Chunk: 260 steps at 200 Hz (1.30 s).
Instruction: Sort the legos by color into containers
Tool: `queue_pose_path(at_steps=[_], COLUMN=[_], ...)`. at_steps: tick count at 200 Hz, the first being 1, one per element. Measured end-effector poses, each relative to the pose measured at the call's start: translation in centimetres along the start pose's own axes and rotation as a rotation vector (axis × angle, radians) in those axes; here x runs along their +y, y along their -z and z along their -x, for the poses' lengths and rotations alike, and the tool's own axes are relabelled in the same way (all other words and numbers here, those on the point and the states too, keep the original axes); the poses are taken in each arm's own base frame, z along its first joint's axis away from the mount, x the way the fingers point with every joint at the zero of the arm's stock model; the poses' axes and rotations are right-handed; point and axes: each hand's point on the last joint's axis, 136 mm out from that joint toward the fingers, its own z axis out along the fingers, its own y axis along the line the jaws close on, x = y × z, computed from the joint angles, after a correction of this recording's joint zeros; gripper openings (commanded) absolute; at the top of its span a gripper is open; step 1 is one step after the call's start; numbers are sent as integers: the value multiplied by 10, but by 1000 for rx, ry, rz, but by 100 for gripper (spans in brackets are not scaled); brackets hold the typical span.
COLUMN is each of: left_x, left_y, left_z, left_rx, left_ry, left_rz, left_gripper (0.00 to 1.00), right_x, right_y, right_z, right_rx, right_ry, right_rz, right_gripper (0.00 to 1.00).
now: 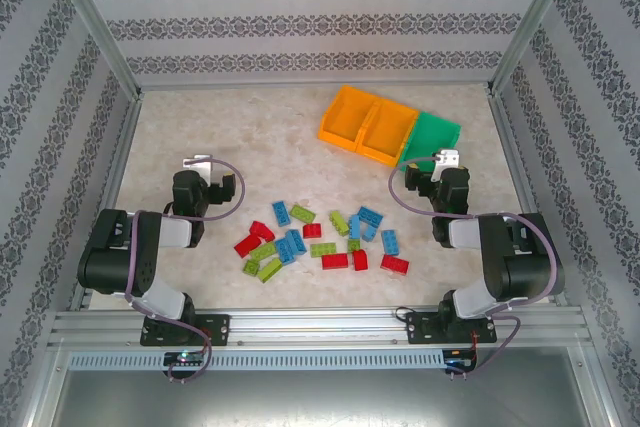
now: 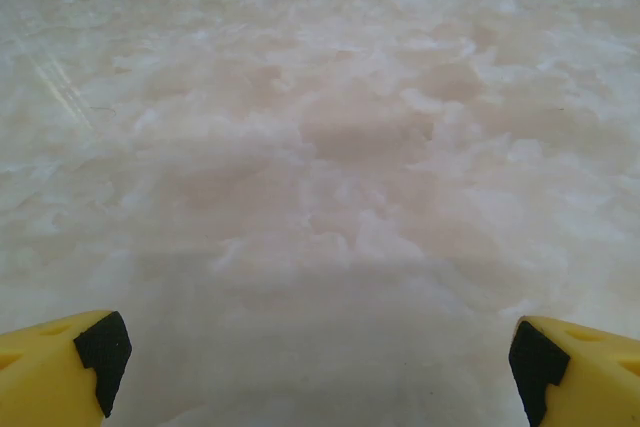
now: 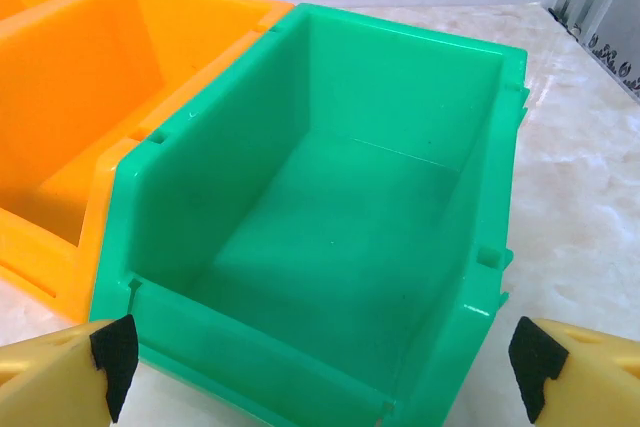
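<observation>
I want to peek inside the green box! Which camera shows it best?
The right wrist view: the green bin is close up, bare floor showing. The top external view has it small and far, at the right end beside the orange bins. The left wrist camera faces the table.

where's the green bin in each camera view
top external: green bin at the far right of the table, rightmost in the row of three bins.
left wrist: bare marbled tabletop.
right wrist: green bin centre frame, close up, empty.
shared landmark: the orange bin right against its left side in both pictures.
</observation>
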Motion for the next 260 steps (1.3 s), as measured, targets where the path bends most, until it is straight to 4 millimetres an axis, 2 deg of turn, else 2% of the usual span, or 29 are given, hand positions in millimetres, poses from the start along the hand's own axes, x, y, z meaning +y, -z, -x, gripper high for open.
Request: queue_pose_path(at_steps=[228, 248, 260], left_x=[0, 0, 0], left_y=[0, 0, 0], left_z=[0, 0, 0], left_rx=[0, 0, 0], left_ry=[0, 0, 0], left_rz=[0, 0, 0], left_gripper=[99, 99, 99], right_x=[0, -5, -12], right_y=[0, 2, 6], right_z=[0, 1, 9], right_rx=[0, 12, 30], right_ry=[0, -1, -20], right_rz=[-1, -34, -76], right_gripper=[98, 98, 98])
